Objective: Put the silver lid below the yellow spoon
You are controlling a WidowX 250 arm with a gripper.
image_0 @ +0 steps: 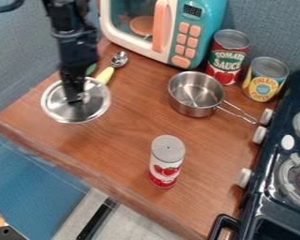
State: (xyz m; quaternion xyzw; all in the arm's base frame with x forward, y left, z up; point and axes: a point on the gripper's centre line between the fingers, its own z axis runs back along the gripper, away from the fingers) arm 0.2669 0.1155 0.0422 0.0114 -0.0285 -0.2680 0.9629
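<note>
In the camera view, a wood-grained brown counter (127,136) spreads around the metal saucepan (193,91). Behind the pan are a teal and white toy microwave (206,21) and a fabric-textured blue-grey wall (265,28); to its right is a glossy dark stove (265,206). The silver lid (93,105) is left of the pan, its knob side up; being round, it has no long axis (the yellow spoon (105,75) does, slanting from handle at lower left to bowl at upper right). The lid is smooth and shiny, with a bright rim overlapping the spoon's handle. The black gripper (76,99) points down at the lid's middle; whether it is clamped there, I cannot tell. Below the pan, a red and white can (167,161) stands upright.
</note>
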